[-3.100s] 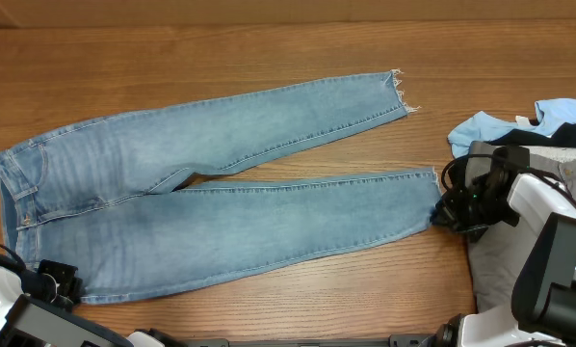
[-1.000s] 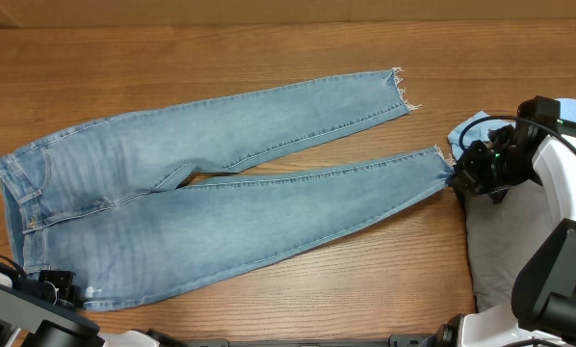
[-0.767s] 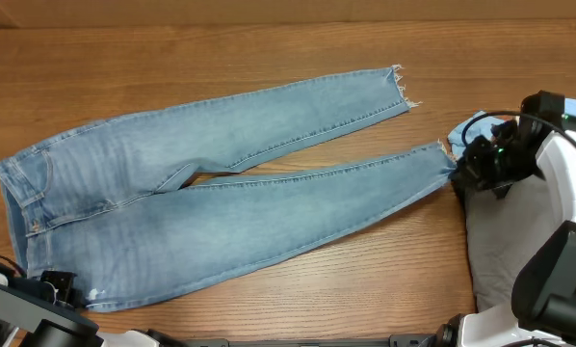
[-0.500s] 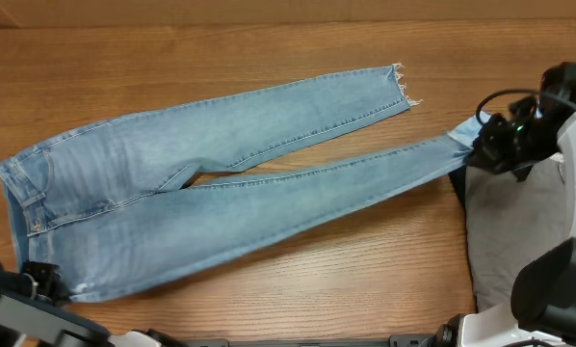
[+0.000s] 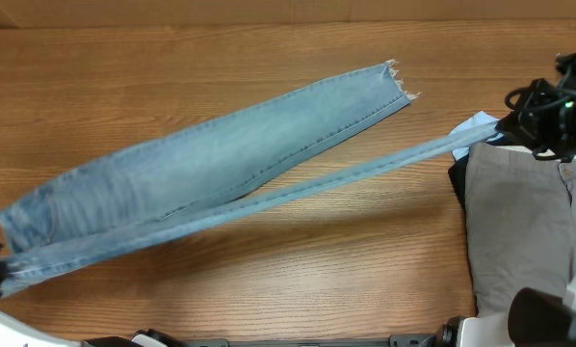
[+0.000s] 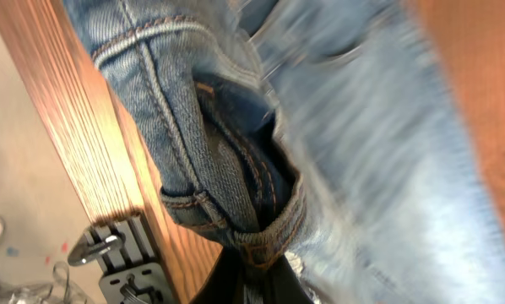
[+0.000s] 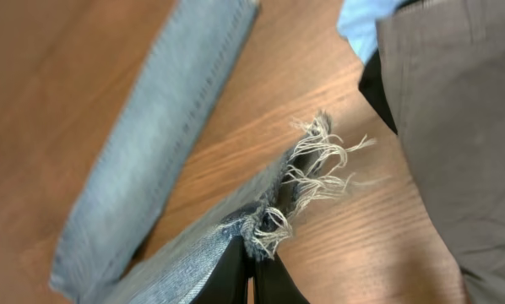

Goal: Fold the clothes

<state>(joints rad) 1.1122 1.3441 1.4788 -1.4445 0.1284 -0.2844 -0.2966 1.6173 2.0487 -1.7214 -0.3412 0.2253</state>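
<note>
Left of the flat grey cloth garment (image 5: 524,231) on the brown wooden table (image 5: 269,289), the light-blue washed denim jeans (image 5: 230,159) lie diagonally, waist lower-left, frayed hems upper-right. The near leg is stretched edge-on. The left gripper (image 6: 252,268) pinches the waistband. The right gripper (image 7: 252,263) pinches one hem above the grey garment's top-left corner, beside a sky-blue cloth (image 5: 476,123) and a black cloth (image 5: 457,181).

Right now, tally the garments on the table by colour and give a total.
light-blue jeans: 1
grey garment: 1
sky-blue garment: 1
black garment: 1
Total: 4
</note>
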